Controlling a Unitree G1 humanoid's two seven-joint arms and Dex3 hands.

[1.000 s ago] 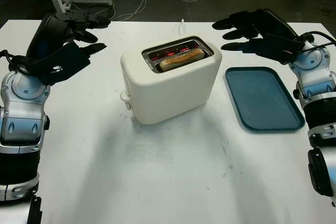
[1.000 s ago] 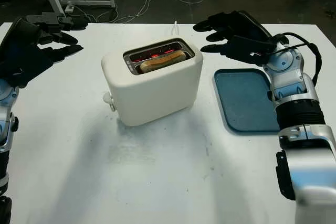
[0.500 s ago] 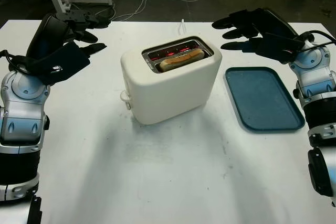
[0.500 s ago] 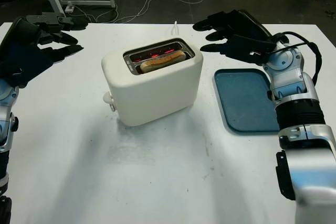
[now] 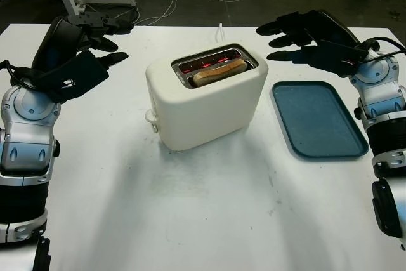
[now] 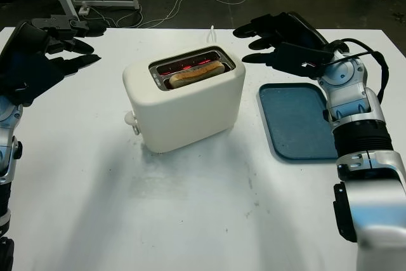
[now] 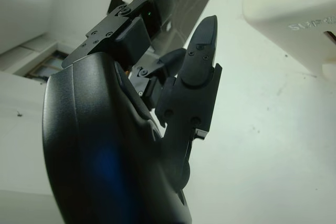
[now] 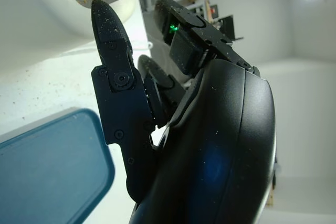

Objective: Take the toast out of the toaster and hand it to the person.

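From the head cameras, the cream toaster stands at the middle of the white table, and the toast sits low in the nearer slot with red elements glowing behind it. The right hand hangs in the air at about two o'clock from the toaster, holding nothing, above the far edge of the blue tray, which lies at three o'clock. The left hand is raised at ten o'clock, well apart from the toaster, also holding nothing. In the left wrist view, that hand's fingers point past the toaster, which is off to the right. In the right wrist view, a fingertip lines up near the slot. The reach is not yet begun; I judge the right hand should come down from above, pinch the crust's top edge, keep off the hot slot rim and lift straight up.
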